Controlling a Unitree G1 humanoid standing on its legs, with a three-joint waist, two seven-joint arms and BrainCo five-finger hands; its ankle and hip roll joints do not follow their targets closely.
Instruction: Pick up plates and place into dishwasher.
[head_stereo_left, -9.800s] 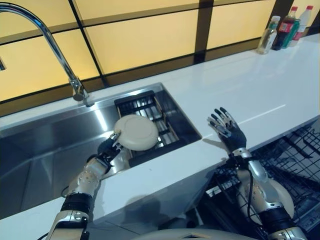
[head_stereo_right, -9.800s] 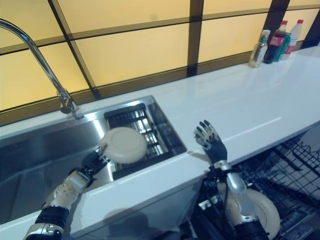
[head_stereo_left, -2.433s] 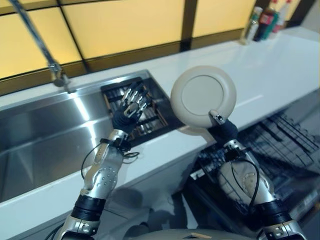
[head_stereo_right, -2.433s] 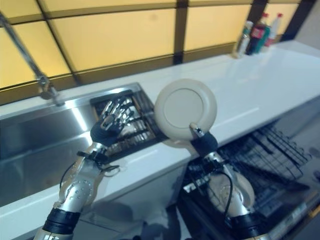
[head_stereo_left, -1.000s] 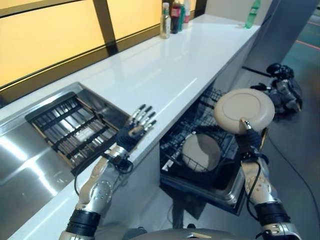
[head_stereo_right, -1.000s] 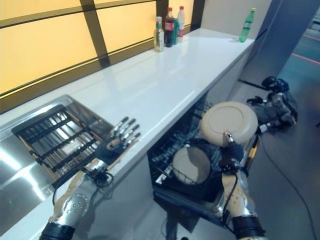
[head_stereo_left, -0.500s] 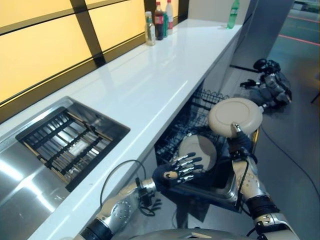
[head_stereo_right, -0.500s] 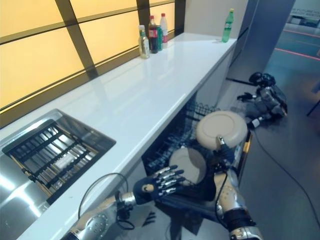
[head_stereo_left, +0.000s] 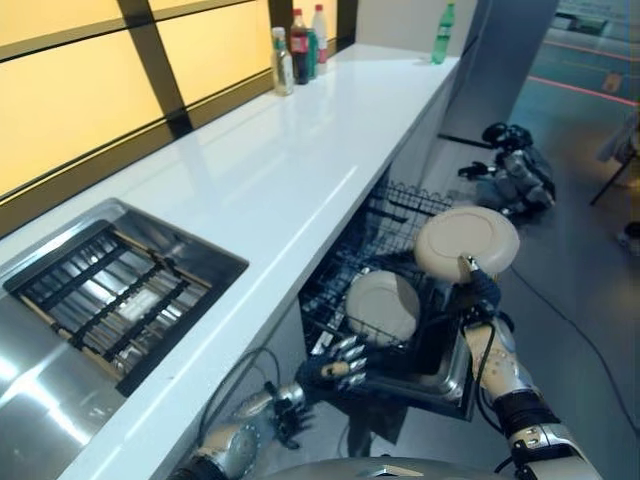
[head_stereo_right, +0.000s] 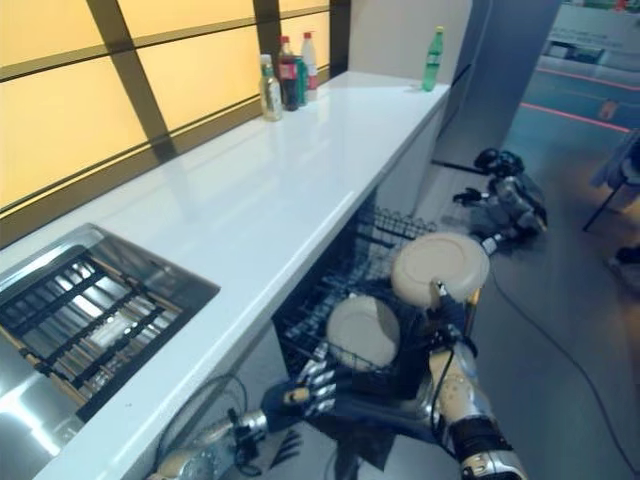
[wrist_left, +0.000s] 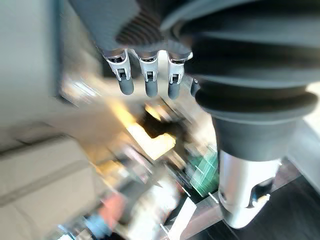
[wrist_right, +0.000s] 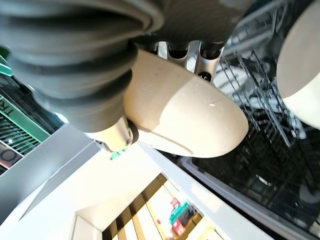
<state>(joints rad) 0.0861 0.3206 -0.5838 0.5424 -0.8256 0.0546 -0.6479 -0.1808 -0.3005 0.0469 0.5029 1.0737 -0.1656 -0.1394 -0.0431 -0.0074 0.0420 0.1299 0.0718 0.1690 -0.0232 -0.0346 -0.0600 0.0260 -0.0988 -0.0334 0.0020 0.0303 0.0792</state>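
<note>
One cream plate (head_stereo_left: 467, 243) sits pinched in the right hand (head_stereo_left: 478, 290) above the dishwasher rack (head_stereo_left: 385, 262), at 2 o'clock from the empty, loosely spread left hand (head_stereo_left: 338, 366).

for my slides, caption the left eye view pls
Right hand holds a plate above the dishwasher rack.

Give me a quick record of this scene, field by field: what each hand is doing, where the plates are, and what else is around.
right hand: shut on a beige plate, held over the dishwasher rack
left hand: open, empty, low in front of the rack
second plate: standing in the rack
countertop: white, bottles at its far end
sink: holds a dark grid
</note>
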